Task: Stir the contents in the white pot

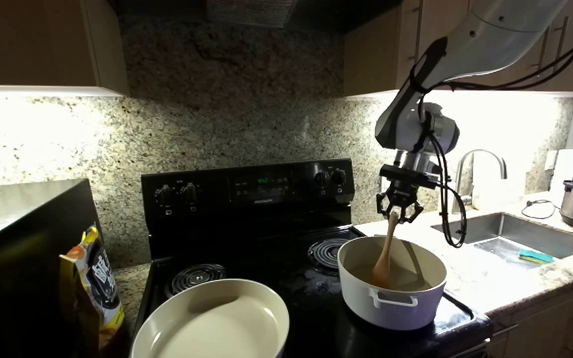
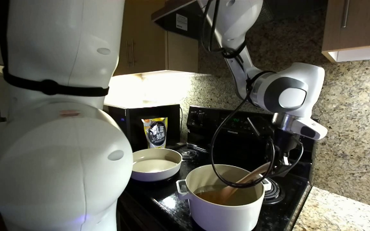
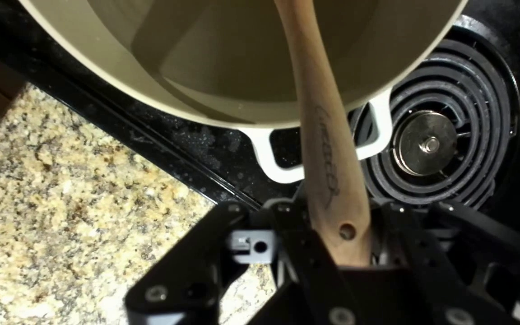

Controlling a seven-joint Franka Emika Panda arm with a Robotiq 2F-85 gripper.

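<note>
While gripper (image 3: 339,221) is clamped on the wooden spoon (image 1: 387,251) at its handle end, white pot (image 1: 396,317) stands below, spoon slanting into it.

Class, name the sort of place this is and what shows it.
Very likely a kitchen: a black coil-burner stove, a metal sink, and a white pot standing on the stove.

Green digits (image 1: 262,180) on stove (image 1: 266,253), read as 9:42, blurred brand mark (image 1: 263,201) beneath, resembling FRIGIDAIRE, bag (image 2: 155,141) with Chinese characters (image 2: 160,128), 蛋 and 奶 legible, dark script (image 3: 327,158) along wooden spoon (image 3: 325,135), lettering unclear, white label (image 2: 181,22) on range hood (image 2: 193,25), print too small to read.
</note>
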